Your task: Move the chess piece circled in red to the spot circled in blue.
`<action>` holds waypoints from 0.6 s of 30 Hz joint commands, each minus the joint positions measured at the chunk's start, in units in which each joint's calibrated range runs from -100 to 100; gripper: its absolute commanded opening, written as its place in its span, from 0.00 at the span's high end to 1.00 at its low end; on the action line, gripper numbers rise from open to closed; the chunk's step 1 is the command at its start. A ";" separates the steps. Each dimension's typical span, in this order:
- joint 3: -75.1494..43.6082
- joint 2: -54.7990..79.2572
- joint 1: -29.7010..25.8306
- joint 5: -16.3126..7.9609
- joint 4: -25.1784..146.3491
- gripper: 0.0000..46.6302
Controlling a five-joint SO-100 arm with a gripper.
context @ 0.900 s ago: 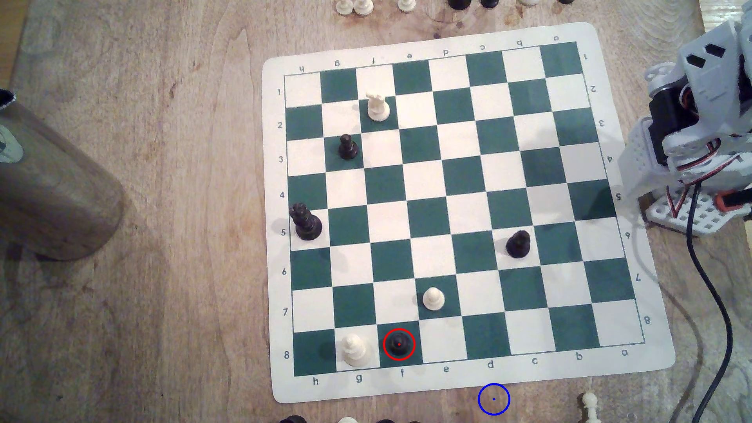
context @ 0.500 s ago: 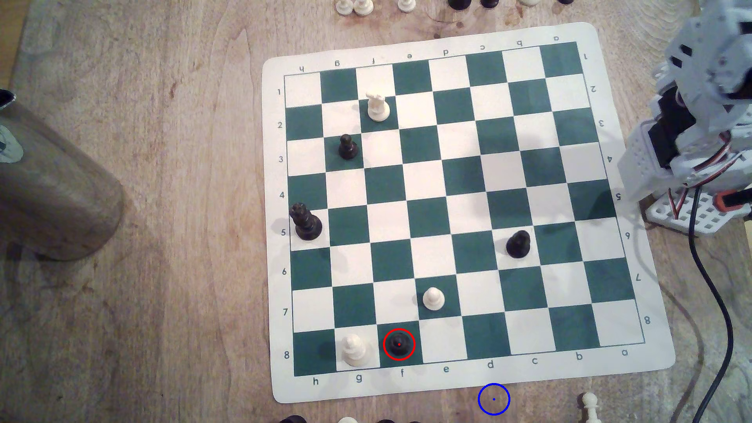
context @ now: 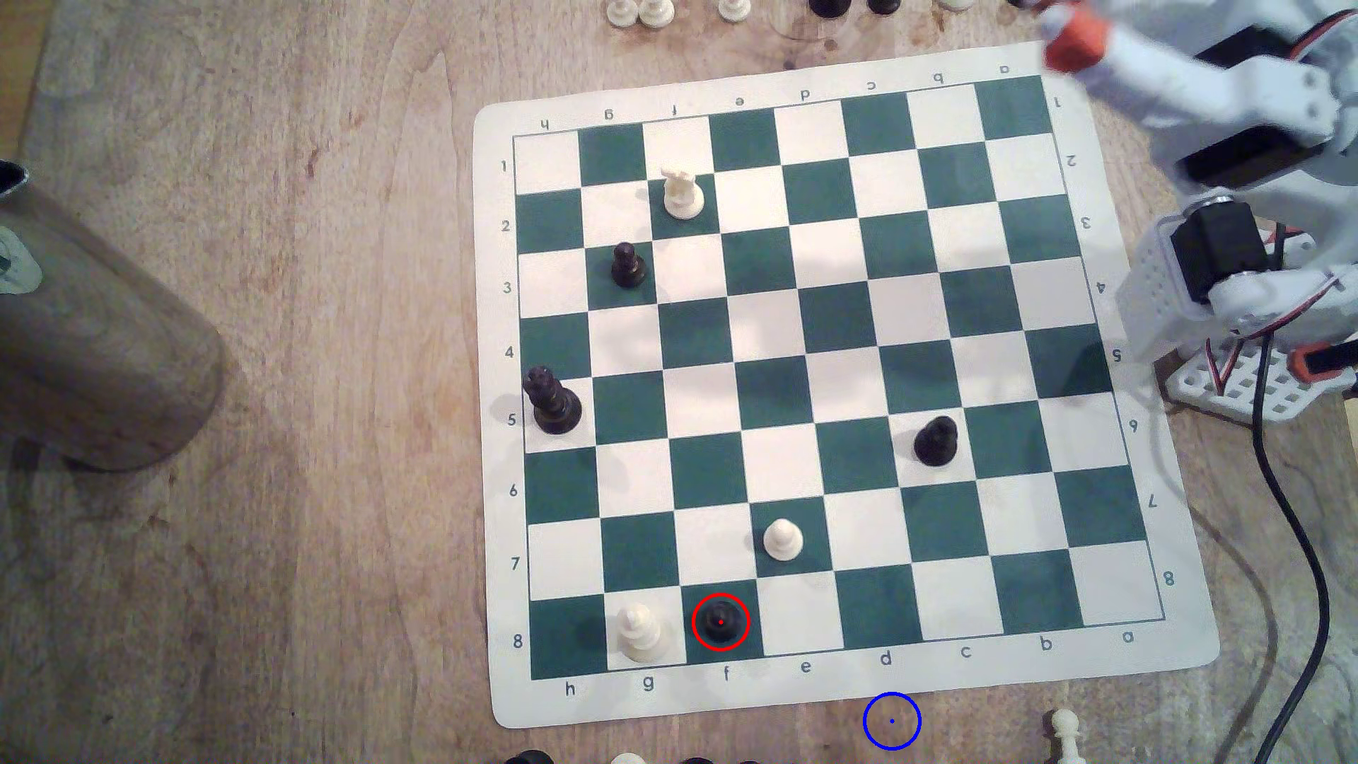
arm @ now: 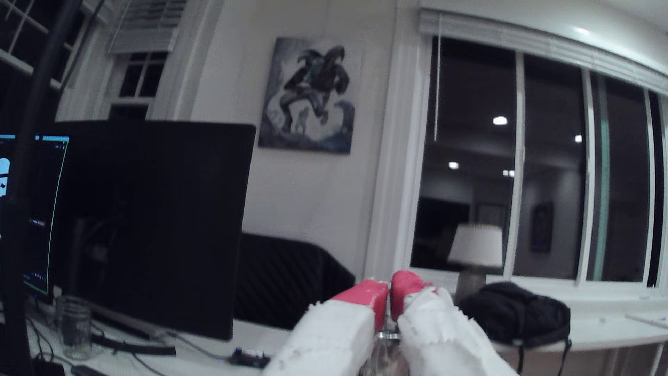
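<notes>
The chess piece circled in red (context: 721,621) is a small black pawn standing on the green f8 square near the board's front edge. The spot circled in blue (context: 891,721) is bare wood just off the mat's front border, below the d file. My gripper (context: 1069,37) hangs blurred with orange tips over the board's far right corner in the exterior view, a long way from the pawn. In the wrist view my gripper (arm: 389,289) points out at the room, its red fingertips (arm: 368,293) pressed together with nothing between them.
The chess mat (context: 1190,646) carries a white pawn (context: 782,540) on e7, a white piece (context: 639,630) on g8, a black piece (context: 935,441) on c6 and a tall black piece (context: 551,402) on h5. A black cable (context: 1301,543) runs along the right. A brown cylinder (context: 95,345) lies left.
The arm has unfolded from its tucked pose at the right edge. The gripper swung sideways and now reaches over the board's far right corner. No chess piece has moved.
</notes>
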 commanded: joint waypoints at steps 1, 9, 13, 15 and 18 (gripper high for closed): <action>-6.92 5.43 -0.88 -0.15 11.97 1.00; -16.26 21.30 -7.92 0.00 24.67 0.93; -22.88 31.06 -11.99 -1.37 29.09 0.77; -26.32 35.82 -14.18 -2.54 31.71 0.73; -29.58 40.74 -16.05 -3.22 32.77 0.81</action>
